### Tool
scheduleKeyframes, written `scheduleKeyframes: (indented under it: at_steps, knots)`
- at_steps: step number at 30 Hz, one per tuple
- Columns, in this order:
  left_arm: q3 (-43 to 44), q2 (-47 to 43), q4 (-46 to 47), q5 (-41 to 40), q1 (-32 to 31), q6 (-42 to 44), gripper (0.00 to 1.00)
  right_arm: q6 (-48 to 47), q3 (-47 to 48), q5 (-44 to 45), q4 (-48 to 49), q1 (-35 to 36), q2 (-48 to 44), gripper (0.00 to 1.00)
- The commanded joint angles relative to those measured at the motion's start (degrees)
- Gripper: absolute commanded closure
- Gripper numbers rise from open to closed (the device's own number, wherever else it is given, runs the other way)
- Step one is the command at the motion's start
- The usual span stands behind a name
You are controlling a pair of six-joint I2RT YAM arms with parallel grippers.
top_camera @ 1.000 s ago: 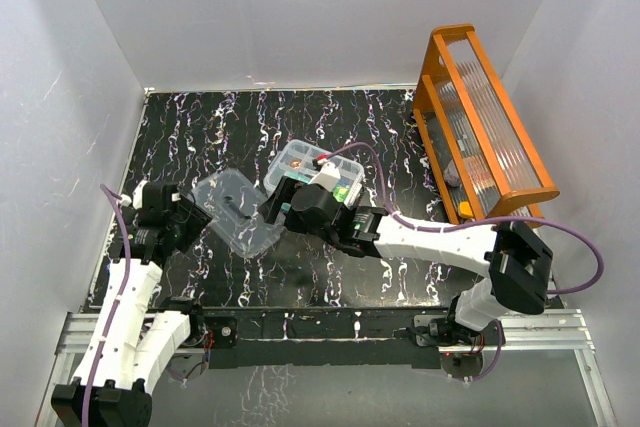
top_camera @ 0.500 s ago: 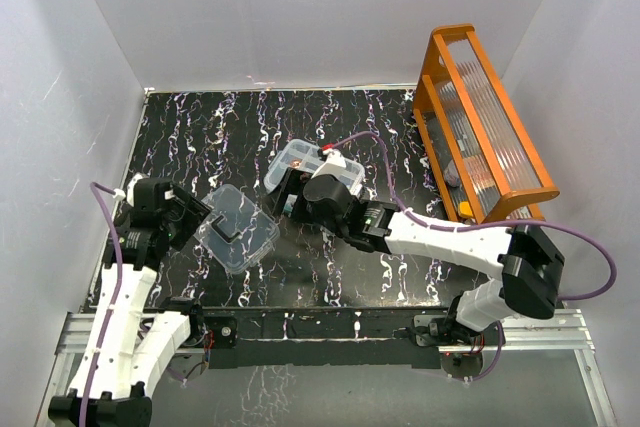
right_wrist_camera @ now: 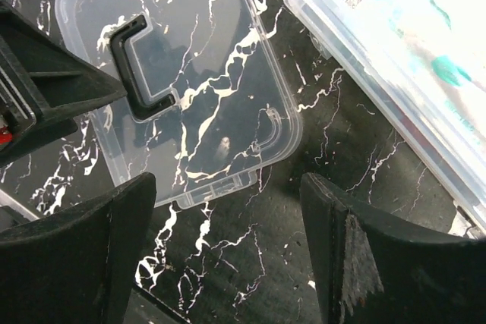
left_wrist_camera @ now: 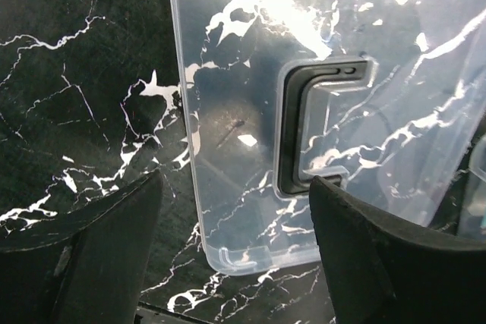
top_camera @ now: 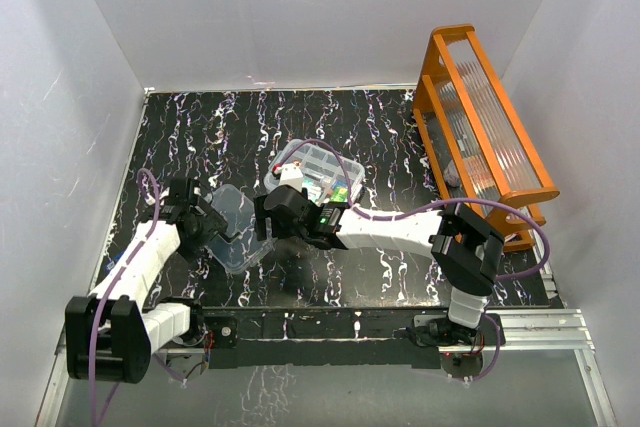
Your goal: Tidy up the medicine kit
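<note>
Both arms crowd over one small lid, which seems to lie flat on the table with its black handle facing up. The left gripper hangs over one corner, its jaws spread wide with nothing between them. The right gripper hovers over the opposite edge, just as wide and just as empty. The box sits just beside the lid, uncovered, with its divided tray exposed (and that's the worry).

The first hazard is traffic. From the right wrist view, the left gripper's black finger is already at the lid's far side. If both arms dive at once, they could clash, or shove the lid between them until it pops loose.

The second is grip. Clear plastic lying flat on a slick surface offers little edge. A finger landing on the rim instead of beside it would likely send the lid skidding, perhaps into the box. The handle looks folded into its recess (whether there is room under it, the views don't say), so a pinch there may slip.

The third is the right arm, which reaches in close past the box. A careless swing could knock it and scatter what's inside.
</note>
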Motion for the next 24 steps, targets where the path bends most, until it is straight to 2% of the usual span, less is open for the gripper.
scheduleKeyframes:
  at_steps: [1,9,16,18,24]
  knots:
    - [-0.9,3.3,3.8,-1.7,0.1,1.0,0.25,-0.5,2.3,-0.1,1.9,0.0,0.2,0.26]
    - [-2.0,4.6,5.8,-3.6,0.1,1.4,0.27,-0.2,1.8,0.1,2.5,0.0,0.2,0.27]
    - [-3.6,7.7,8.1,-2.8,0.1,1.8,0.24,-0.1,1.5,0.2,2.6,0.0,0.7,0.28]
    - [-4.1,8.3,8.5,-2.7,0.1,1.7,0.26,0.1,1.5,0.4,2.6,0.0,0.8,0.28]
    - [-6.2,6.8,9.3,-3.0,0.1,1.3,0.45,4.0,0.0,1.4,3.1,-0.1,1.8,0.28]
